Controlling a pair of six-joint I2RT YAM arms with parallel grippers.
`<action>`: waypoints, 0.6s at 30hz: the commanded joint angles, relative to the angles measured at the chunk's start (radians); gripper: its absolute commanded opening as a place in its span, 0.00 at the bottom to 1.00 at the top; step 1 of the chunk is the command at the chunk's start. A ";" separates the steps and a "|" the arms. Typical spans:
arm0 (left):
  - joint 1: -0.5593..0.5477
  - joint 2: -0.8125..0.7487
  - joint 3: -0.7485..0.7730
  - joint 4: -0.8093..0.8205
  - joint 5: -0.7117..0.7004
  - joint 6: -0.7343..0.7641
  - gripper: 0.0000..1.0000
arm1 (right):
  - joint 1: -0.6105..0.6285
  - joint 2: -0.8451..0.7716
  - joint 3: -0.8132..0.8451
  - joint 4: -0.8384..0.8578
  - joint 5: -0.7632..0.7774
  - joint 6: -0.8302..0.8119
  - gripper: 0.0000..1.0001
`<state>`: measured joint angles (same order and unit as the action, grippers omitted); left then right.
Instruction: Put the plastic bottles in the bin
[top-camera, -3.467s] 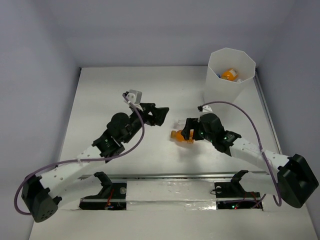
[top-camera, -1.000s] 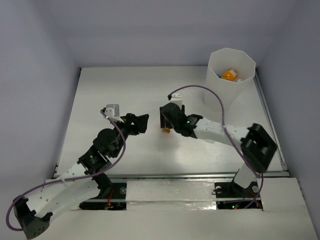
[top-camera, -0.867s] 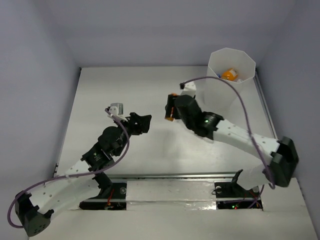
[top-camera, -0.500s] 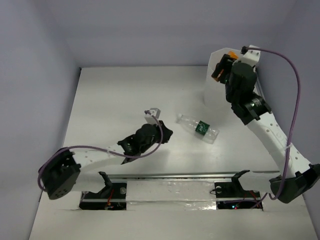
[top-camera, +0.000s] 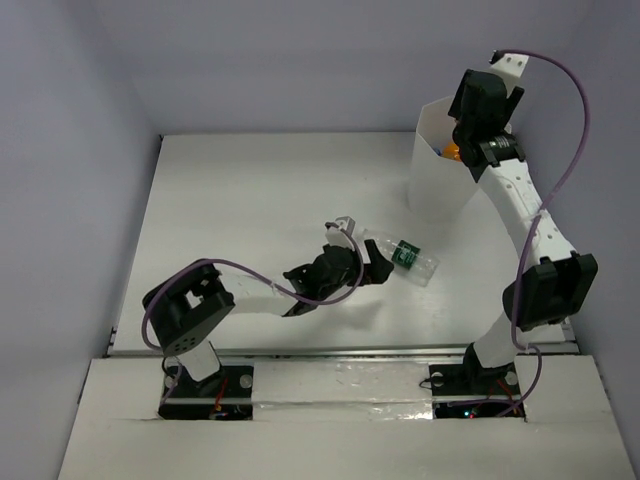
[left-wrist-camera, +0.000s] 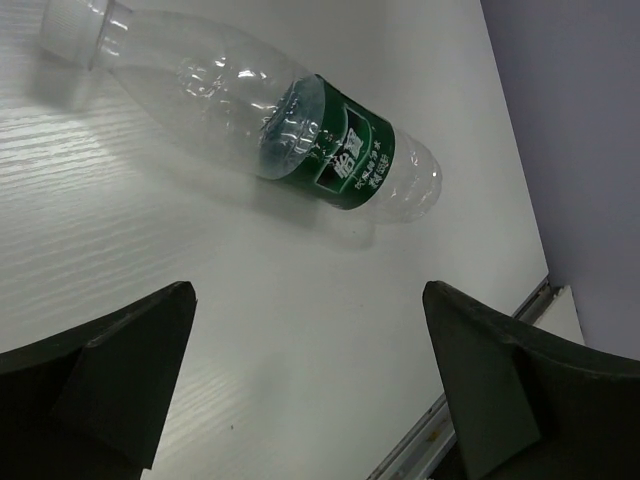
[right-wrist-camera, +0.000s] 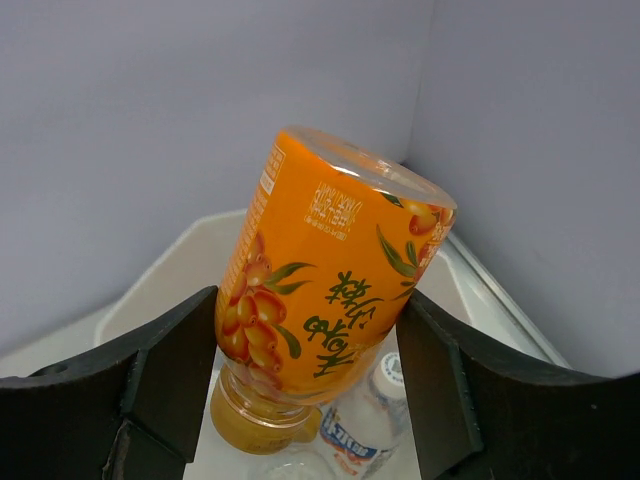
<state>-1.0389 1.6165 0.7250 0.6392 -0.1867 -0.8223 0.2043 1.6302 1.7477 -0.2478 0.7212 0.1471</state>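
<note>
Brought left end effector (left-wrist-camera: 308, 300), spread wide, up to green-labelled bottle (left-wrist-camera: 270, 130) lying just ahead, lengthwise across its opening; hoisted orange bottle (right-wrist-camera: 330, 270), clamped in right end effector (right-wrist-camera: 310, 335), over bin (top-camera: 435, 190).

Left arm (top-camera: 186, 316) and right arm (top-camera: 521, 198): white links, seemingly dotted with small holes, black joints, a purple cable (top-camera: 586, 113) each, matte black fingers (left-wrist-camera: 112, 375).
</note>
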 joint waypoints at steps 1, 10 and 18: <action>-0.010 0.042 0.079 0.047 -0.023 -0.037 0.99 | -0.002 0.017 0.038 -0.005 0.018 -0.014 0.61; -0.010 0.177 0.198 -0.016 -0.076 -0.067 0.99 | -0.002 -0.068 -0.103 0.005 -0.097 0.065 0.94; -0.010 0.250 0.283 -0.071 -0.126 -0.083 0.99 | 0.018 -0.223 -0.189 0.013 -0.184 0.118 0.96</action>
<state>-1.0458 1.8645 0.9585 0.5793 -0.2646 -0.8894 0.2092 1.4918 1.5917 -0.2779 0.5869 0.2291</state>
